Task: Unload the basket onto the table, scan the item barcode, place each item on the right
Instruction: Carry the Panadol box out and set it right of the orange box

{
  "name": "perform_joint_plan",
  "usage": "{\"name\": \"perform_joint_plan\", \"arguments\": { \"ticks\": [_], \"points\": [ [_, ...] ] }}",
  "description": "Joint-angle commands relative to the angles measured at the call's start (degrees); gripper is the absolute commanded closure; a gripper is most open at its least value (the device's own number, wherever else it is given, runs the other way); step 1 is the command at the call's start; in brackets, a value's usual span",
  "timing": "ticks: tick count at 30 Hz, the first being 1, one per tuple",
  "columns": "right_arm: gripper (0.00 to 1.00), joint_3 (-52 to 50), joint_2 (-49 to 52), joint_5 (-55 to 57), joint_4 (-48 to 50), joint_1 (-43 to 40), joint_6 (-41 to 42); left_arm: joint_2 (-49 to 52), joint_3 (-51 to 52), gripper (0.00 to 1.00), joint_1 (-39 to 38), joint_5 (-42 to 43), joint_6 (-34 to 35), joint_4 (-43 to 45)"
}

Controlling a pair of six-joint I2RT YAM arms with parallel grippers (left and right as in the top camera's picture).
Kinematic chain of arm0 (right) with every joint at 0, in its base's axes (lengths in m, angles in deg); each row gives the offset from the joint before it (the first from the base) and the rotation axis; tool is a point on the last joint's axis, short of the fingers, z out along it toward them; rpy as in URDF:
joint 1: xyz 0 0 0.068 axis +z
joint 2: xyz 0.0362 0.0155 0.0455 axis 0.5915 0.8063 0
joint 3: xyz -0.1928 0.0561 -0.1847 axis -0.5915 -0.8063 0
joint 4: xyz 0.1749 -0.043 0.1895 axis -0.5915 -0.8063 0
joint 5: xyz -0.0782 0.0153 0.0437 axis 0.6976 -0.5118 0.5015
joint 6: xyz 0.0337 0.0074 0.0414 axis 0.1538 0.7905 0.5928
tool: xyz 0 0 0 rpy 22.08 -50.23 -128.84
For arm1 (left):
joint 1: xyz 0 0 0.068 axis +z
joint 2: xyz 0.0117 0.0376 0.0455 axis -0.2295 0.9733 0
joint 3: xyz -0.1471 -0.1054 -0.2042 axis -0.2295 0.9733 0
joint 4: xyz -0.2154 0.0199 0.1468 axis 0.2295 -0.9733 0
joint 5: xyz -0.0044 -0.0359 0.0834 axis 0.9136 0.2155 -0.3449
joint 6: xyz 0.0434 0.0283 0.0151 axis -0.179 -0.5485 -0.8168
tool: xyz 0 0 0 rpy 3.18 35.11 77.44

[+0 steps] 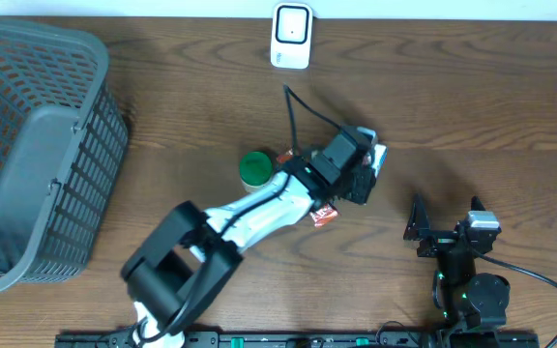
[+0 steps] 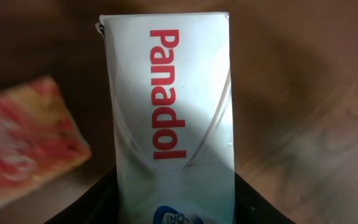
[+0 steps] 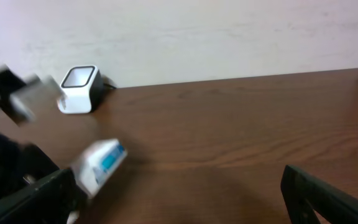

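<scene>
**Left tool holding the Panadol box short of the scanner**

The barcode scanner [image 1: 291, 36], a small white unit, stands at the far edge of the wooden worktop [image 1: 472, 106]. The left tool [image 1: 361, 172] is partly closed on a white Panadol box [image 1: 376, 158], with its dark fingers [image 2: 95, 205] pressing the box's two long sides. In the right wrist view the box appears raised above the worktop. It sits nearer the robot than the scanner, a little to the scanner's right and well apart from it. A green-lidded container [image 1: 254, 169] and a red packet [image 1: 324, 215] lie on the robot's side of the scanner, close to the left arm. A grey basket [image 1: 37, 155] stands far to the scanner's left. The right tool [image 1: 445, 224] has its jaws spread wide and holds nothing. It is well to the scanner's right, towards the near edge.
</scene>
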Motion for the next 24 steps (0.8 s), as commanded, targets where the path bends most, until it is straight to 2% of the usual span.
{"name": "perform_joint_plan", "arguments": {
  "ticks": [1,6,9,13,15,18,22,23,24],
  "points": [
    [0.01,-0.04,-0.07,-0.04,-0.24,-0.09,-0.74,1.42,-0.52,0.56,-1.27,-7.23,12.76,0.31],
    [0.01,-0.04,-0.07,-0.04,-0.24,-0.09,-0.74,1.73,-0.52,0.55,-4.42,-18.40,34.10,-2.23],
    [0.01,-0.04,-0.07,-0.04,-0.24,-0.09,-0.76,1.75,-0.52,0.55,-6.32,-21.88,46.23,-3.80],
    [0.01,-0.04,-0.07,-0.04,-0.24,-0.09,-0.76,1.75,-0.52,0.36,-8.50,-22.25,56.94,-2.86],
    [0.01,-0.04,-0.07,-0.04,-0.24,-0.09,-0.76,1.75,-0.52,0.21,-9.60,-22.27,57.20,-0.50],
    [0.01,-0.04,-0.07,-0.04,-0.24,-0.09,-0.76,1.60,-0.52,0.13,-10.38,-22.51,52.50,1.88],
    [0.01,-0.04,-0.07,-0.04,-0.24,-0.09,-0.74,-0.13,-0.68,0.09,-9.55,-23.85,40.92,1.79],
    [0.01,-0.04,-0.07,-0.04,-0.24,-0.09,-0.76,-2.08,-0.68,0.09,-8.44,-27.26,35.67,-0.66],
    [0.01,-0.04,-0.07,-0.04,-0.24,-0.09,-0.76,-3.28,-0.68,0.08,-7.61,-29.70,33.48,-2.38]
  ]
}}
